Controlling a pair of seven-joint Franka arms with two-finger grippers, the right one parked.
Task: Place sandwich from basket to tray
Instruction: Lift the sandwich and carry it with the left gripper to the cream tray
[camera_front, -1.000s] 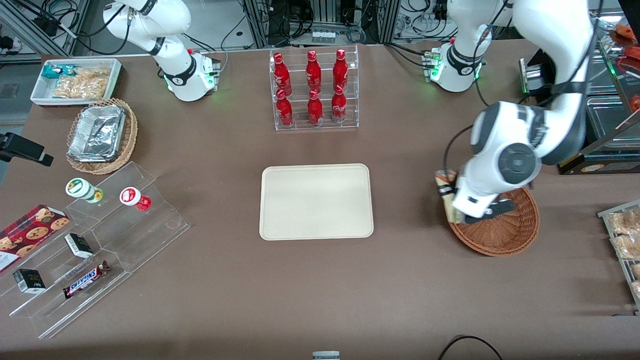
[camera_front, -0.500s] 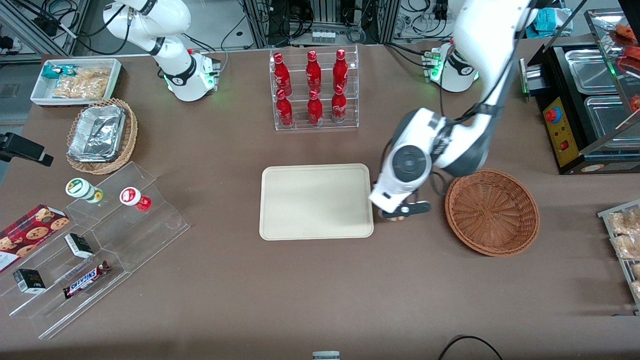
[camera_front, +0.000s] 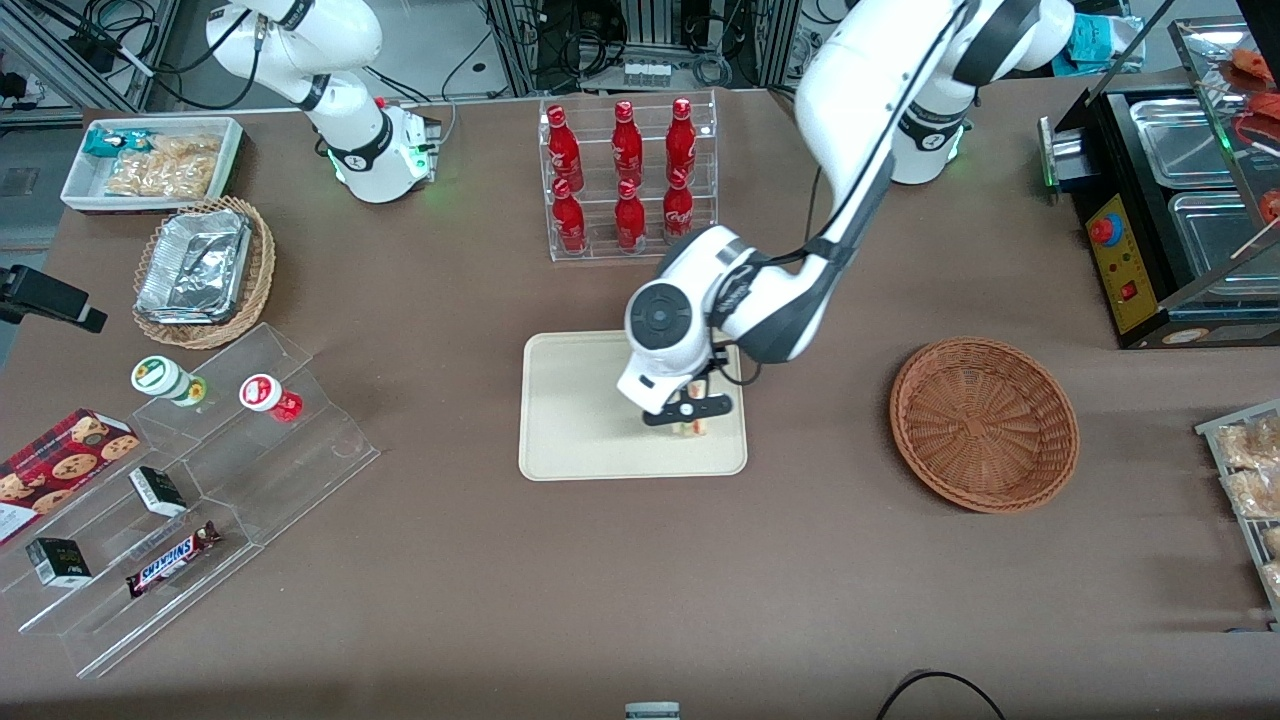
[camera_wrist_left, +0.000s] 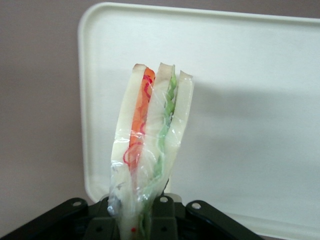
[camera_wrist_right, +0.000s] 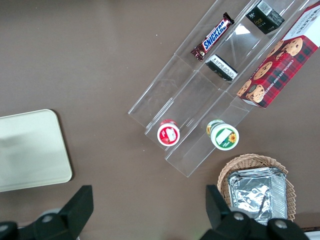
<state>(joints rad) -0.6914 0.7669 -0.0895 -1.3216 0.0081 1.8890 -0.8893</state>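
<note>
My left gripper (camera_front: 690, 412) is shut on the sandwich (camera_wrist_left: 150, 145), a plastic-wrapped wedge of white bread with red and green filling. It holds the sandwich over the cream tray (camera_front: 580, 440), near the tray's end toward the basket. In the front view only a bit of the sandwich (camera_front: 692, 429) shows under the fingers. In the left wrist view the tray (camera_wrist_left: 250, 100) lies beneath the sandwich. I cannot tell whether the sandwich touches the tray. The reddish-brown wicker basket (camera_front: 985, 423) stands empty toward the working arm's end of the table.
A clear rack of red bottles (camera_front: 628, 180) stands farther from the front camera than the tray. Toward the parked arm's end are a clear stepped display (camera_front: 200, 480) with snacks, a tan basket with a foil container (camera_front: 200, 270) and a white bin (camera_front: 150, 160).
My left gripper carried the sandwich out of the basket, past the tray's edge, and now holds it over the tray. The basket is left empty.
</note>
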